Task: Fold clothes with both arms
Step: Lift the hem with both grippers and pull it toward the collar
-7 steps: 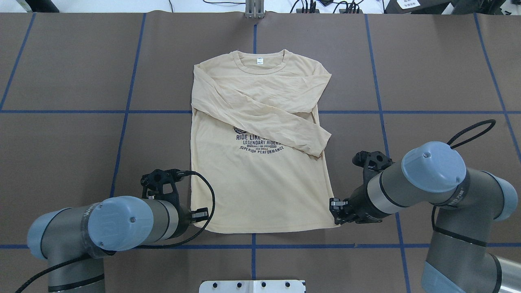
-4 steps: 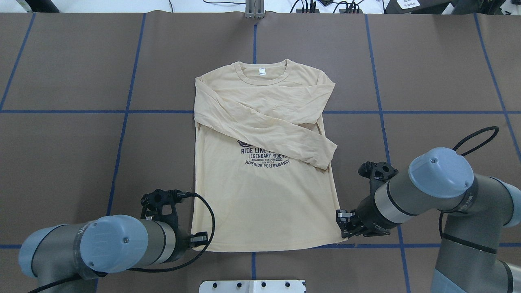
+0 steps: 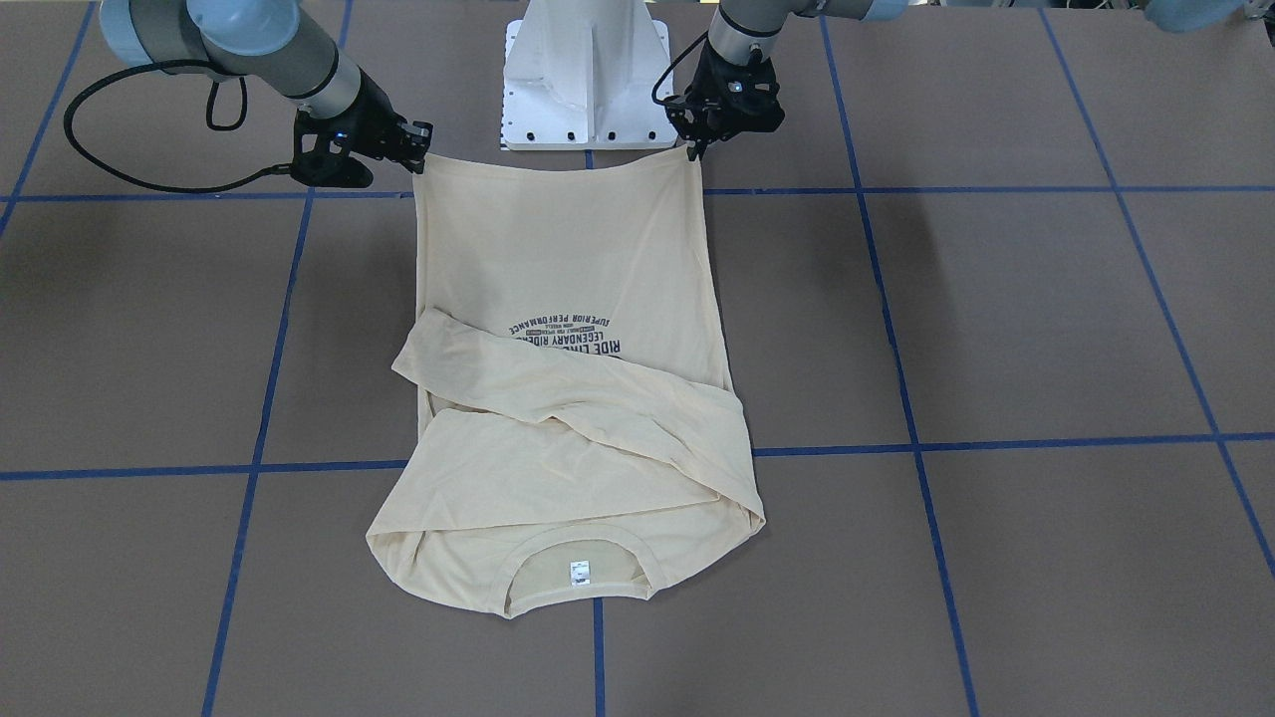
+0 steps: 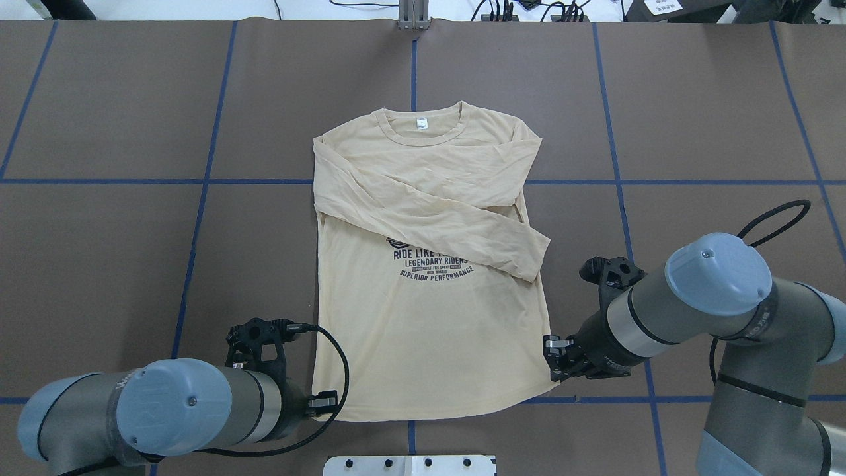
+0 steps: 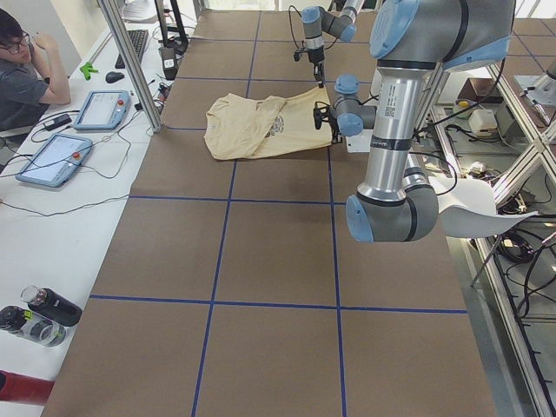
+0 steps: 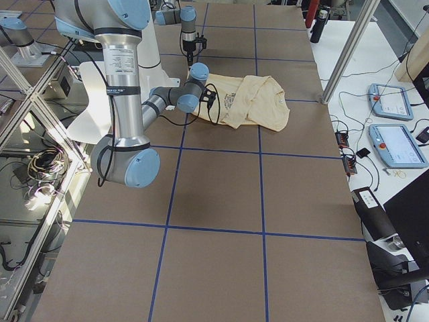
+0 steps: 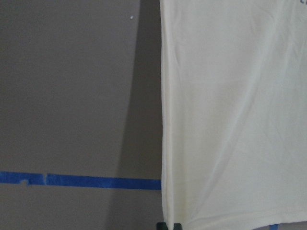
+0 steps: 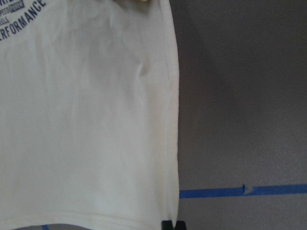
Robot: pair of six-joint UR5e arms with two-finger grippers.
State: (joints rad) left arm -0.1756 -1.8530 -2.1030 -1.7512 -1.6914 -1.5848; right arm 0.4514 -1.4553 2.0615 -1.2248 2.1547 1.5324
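Now my left gripper (image 3: 691, 147) and right gripper (image 3: 418, 157) clamp the shirt (image 3: 568, 259) by its hem corners, its length running straight ahead of my fingers.

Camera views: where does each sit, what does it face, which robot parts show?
Overhead: behind robot, down on shirt; left hand, right hand.
Front: across table, facing robot; base, both hands.
Left side: table's left end; left arm near.
Right side: opposite end; right arm near.
Left wrist: down shirt's edge; fingertips.
Right wrist: same, other edge.
Shared: overhead, front: both hem corners gripped.
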